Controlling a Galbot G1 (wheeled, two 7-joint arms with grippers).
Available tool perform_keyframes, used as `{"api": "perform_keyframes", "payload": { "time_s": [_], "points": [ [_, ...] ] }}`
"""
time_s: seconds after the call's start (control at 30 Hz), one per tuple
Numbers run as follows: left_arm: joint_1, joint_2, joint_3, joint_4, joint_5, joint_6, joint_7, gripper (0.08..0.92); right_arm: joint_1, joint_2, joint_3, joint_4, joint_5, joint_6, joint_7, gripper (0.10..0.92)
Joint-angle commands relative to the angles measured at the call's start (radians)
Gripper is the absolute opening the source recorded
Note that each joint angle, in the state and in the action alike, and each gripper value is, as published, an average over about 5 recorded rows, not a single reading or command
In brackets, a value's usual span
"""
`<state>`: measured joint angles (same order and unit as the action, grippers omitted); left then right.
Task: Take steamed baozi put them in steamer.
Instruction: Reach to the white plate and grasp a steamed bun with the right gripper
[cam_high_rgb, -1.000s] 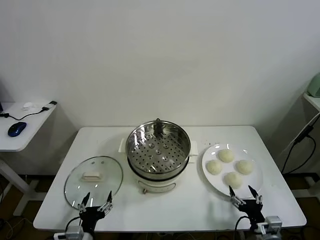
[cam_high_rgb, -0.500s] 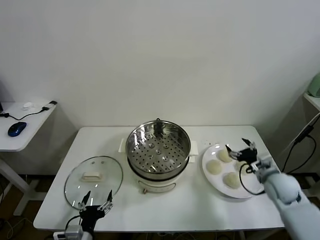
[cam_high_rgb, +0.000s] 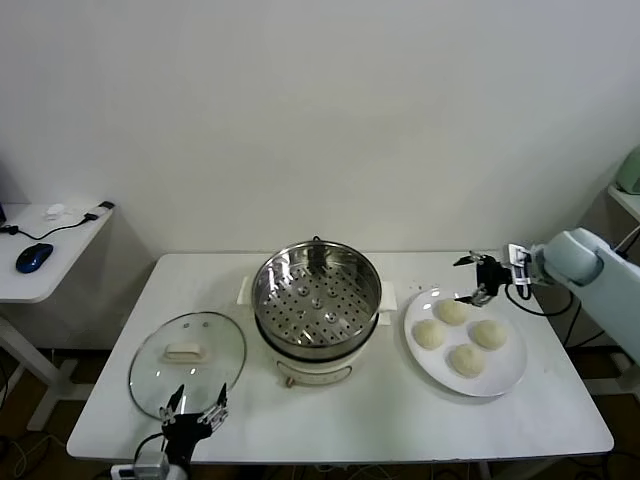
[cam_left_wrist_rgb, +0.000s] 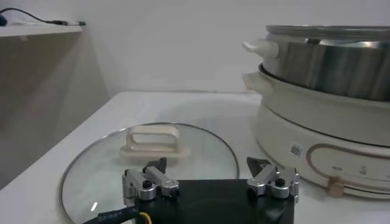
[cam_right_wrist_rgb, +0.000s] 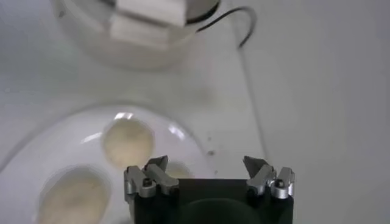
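Four cream-white baozi lie on a white plate (cam_high_rgb: 507, 373): the nearest to my right gripper (cam_high_rgb: 451, 311), one toward the steamer (cam_high_rgb: 428, 333), one on the right (cam_high_rgb: 489, 334), one in front (cam_high_rgb: 466, 359). The steel steamer (cam_high_rgb: 316, 300) stands mid-table with its perforated tray bare. My right gripper (cam_high_rgb: 463, 281) is open and empty, hovering over the plate's far edge just behind the nearest baozi. In the right wrist view the open gripper (cam_right_wrist_rgb: 206, 164) is above the plate rim (cam_right_wrist_rgb: 36, 146), with baozi (cam_right_wrist_rgb: 127, 141) beyond it. My left gripper (cam_high_rgb: 194, 405) is open at the table's front edge.
A glass lid (cam_high_rgb: 187, 351) with a white handle lies left of the steamer; in the left wrist view the lid (cam_left_wrist_rgb: 201, 149) is just ahead of the left gripper (cam_left_wrist_rgb: 210, 167), beside the steamer's base (cam_left_wrist_rgb: 317, 122). A side table with a mouse (cam_high_rgb: 33, 257) stands far left.
My right arm has swung from the table's front edge, over the plate, to above the plate's far edge. The left arm has not moved.
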<state>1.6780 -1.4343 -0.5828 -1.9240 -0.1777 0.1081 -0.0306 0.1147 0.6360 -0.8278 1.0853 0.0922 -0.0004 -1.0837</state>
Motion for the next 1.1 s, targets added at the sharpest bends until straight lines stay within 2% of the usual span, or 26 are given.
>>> {"api": "perform_keyframes", "payload": {
  "time_s": [0.03,0.23,0.47,0.97,1.1],
  "points": [
    [-0.002,0.000,0.000,0.014,-0.001,-0.004,0.001,0.823,0.355,0.077,-0.470,-0.188,0.003,0.042,-0.182,0.823],
    [-0.007,-0.003,-0.001,0.027,-0.002,-0.010,0.000,0.823,0.207,0.192,-0.355,-0.261,0.049,-0.073,-0.077,0.823],
    [-0.004,-0.002,0.000,0.041,0.001,-0.020,0.000,0.823,0.067,0.312,-0.195,-0.434,-0.025,-0.093,0.003,0.823],
    [0.005,-0.011,0.005,0.039,0.005,-0.021,-0.001,0.823,-0.015,0.400,-0.101,-0.553,-0.045,-0.095,-0.020,0.821],
    [0.007,-0.010,0.005,0.038,0.005,-0.024,-0.002,0.823,-0.014,0.413,-0.094,-0.570,-0.068,-0.094,-0.015,0.763]
  ]
}}
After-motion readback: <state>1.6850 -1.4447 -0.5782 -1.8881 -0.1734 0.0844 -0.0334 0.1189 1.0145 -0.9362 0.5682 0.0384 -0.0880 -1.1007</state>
